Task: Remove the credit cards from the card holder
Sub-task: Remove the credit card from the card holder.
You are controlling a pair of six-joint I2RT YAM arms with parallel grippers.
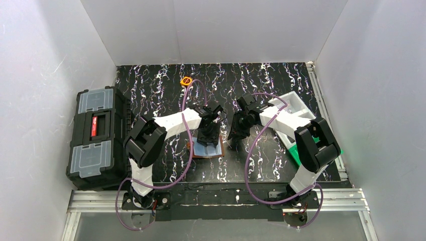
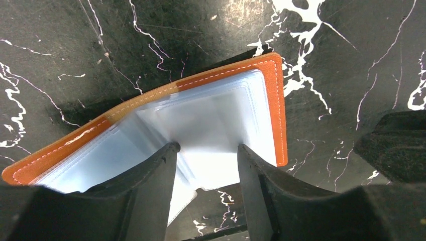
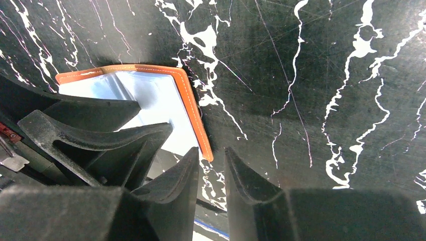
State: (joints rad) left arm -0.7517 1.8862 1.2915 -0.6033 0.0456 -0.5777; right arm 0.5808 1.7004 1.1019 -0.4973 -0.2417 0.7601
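One view, overhead, shows the toolbox; wrists show card holder.

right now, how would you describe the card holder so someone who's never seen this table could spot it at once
Look at the black marbled table, between the black toolbox on the left and the green bin on the right. Just under the left gripper lies the card holder, the only flat thing there: orange-brown leather rim around pale blue clear pockets.
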